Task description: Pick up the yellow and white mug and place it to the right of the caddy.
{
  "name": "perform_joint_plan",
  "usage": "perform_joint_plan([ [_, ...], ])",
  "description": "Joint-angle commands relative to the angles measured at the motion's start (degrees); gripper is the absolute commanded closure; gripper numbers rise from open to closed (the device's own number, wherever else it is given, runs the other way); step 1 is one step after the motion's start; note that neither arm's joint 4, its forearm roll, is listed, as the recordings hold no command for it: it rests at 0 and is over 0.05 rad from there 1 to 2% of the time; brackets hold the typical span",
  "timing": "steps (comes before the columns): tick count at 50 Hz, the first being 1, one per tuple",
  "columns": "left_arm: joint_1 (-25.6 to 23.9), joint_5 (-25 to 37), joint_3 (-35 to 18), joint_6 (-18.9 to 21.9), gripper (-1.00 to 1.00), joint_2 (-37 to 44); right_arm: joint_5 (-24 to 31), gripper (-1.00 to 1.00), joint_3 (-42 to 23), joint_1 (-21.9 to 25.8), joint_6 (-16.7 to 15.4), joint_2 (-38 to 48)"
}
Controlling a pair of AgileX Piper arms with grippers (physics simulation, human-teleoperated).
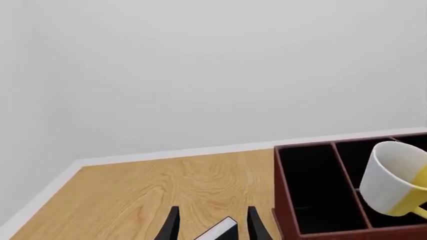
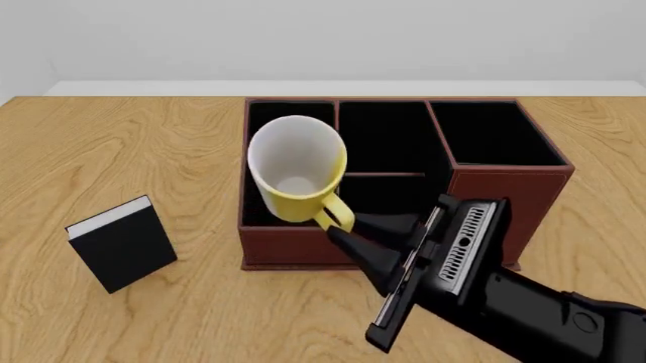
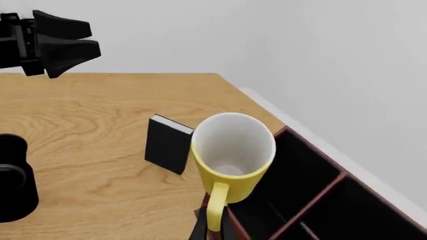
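I'm seeing the wooden counter (image 2: 121, 151) carrying the caddy (image 2: 504, 185) at centre-far. My right hand (image 2: 343, 231) is reaching in from the near right, clenched on the handle of the yellow and white mug (image 2: 296, 168), which is hanging tilted above the caddy's left compartments. A small black book (image 2: 123, 243) is standing to the caddy's near left. My left hand (image 1: 210, 225) is hovering with fingers apart, grasping nothing
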Motion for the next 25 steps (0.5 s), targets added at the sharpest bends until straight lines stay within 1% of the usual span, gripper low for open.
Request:
perform_joint_plan([
  [1, -0.4, -0.3, 0.4, -0.2, -1.0, 0.0, 4.8, 1.0, -0.5, -1.8, 0.3, -5.1],
  [2, -0.6, -0.2, 0.1, -0.4, -1.0, 0.0, 5.3, 1.0, -0.5, -2.2, -0.4, -5.8],
  [3, -0.6, -0.2, 0.1, -0.5, -1.0, 0.0, 6.1, 1.0, -0.8, -2.2, -0.2, -6.5],
  [7, -0.7, -0.2, 0.0, -0.7, -1.0, 0.0, 8.7, 1.0, -1.3, -2.9, -1.0, -8.9],
  [8, -0.8, -0.3, 0.1, -0.8, -1.0, 0.0, 9.5, 1.0, -1.3, -3.7, -1.0, -10.1],
  [9, -0.7, -0.5, 0.4, -0.7, -1.0, 0.0, 10.3, 1.0, -1.3, -3.8, -1.6, -10.9],
  [16, -1.3, -0.7, 0.3, -1.2, -1.0, 0.0, 13.1, 1.0, -0.9, -5.6, -2.8, -14.4],
  [18, -1.5, -0.9, 0.4, -1.3, -1.0, 0.0, 14.9, 1.0, -1.1, -6.6, -3.4, -16.4],
  [20, -1.6, -1.0, 0.5, -1.4, -1.0, 0.0, 15.9, 1.0, -1.4, -6.9, -3.3, -17.2],
  [21, -1.7, -1.2, 0.7, -1.5, -1.0, 0.0, 17.0, 1.0, -1.6, -7.8, -3.7, -18.2],
  [23, -1.9, -1.2, 0.7, -1.5, -1.0, 0.0, 17.3, 1.0, -1.4, -8.1, -4.0, -18.9],
  [24, -2.0, -1.3, 0.9, -1.5, -1.0, 0.0, 18.1, 1.0, -1.5, -9.1, -3.9, -20.0],
  [25, -2.2, -1.5, 1.1, -1.4, -1.0, 0.0, 18.9, 1.0, -1.9, -9.0, -3.8, -20.7],
])
